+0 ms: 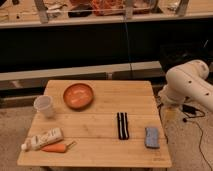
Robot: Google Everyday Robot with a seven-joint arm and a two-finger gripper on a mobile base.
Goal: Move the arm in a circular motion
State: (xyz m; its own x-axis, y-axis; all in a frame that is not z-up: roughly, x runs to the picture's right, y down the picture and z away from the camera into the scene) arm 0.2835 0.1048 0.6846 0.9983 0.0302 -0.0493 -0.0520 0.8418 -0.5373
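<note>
The arm (187, 82) is a thick cream-white tube arm with small dark holes, at the right edge of the camera view, beside the wooden table (100, 150). It bends down to a narrow yellowish tip, the gripper (169, 114), which hangs just off the table's right edge, above the floor. The gripper is apart from everything on the table; the nearest thing is a blue-grey sponge (152, 136).
On the table are an orange bowl (78, 95), a white cup (44, 105), a white tube (42, 139), a carrot (56, 147) and a black striped object (122, 125). A long shelf with clutter (100, 10) runs behind. Cables (192, 112) lie on the floor at right.
</note>
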